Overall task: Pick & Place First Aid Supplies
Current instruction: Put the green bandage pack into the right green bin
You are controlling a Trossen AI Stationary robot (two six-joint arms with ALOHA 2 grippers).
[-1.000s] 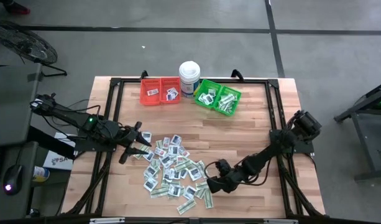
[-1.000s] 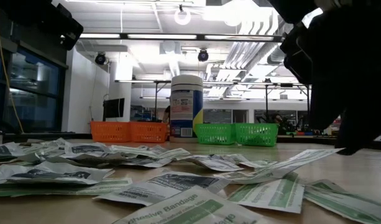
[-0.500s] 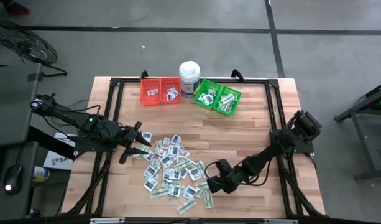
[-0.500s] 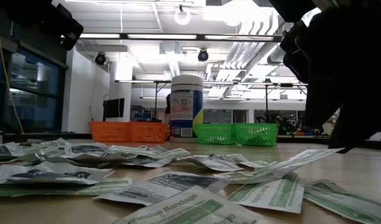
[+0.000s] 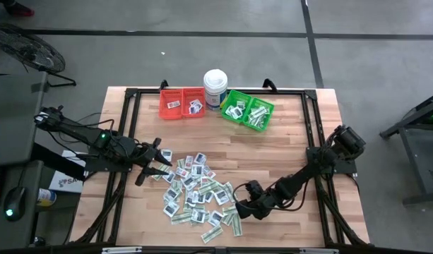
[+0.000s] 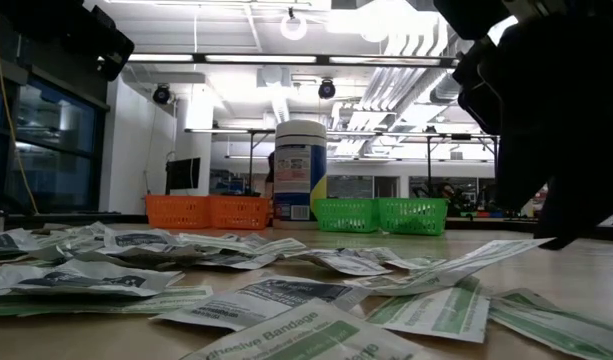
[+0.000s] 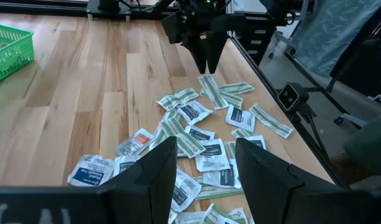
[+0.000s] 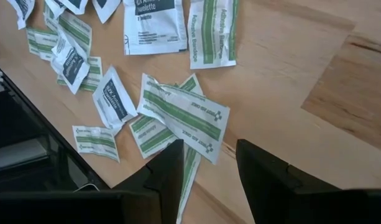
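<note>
No shift since before — both pincers, left pincer [image 5: 162, 167] and right pincer [image 5: 239, 209], spread over packets [image 5: 198, 192]; empty

1. The left arm is reaching in high from the left edge of the worktop [image 5: 287, 141], its left pincer [image 5: 159, 168] pointing toward the middle.
2. The left pincer's fingers [image 7: 158, 168] are standing apart, gripping nothing.
3. The right arm is stretching from the right side, bent low.
4. The right pincer [image 5: 239, 210] is hanging close above the worktop, fingers [image 8: 171, 168] parted and empty.
</note>
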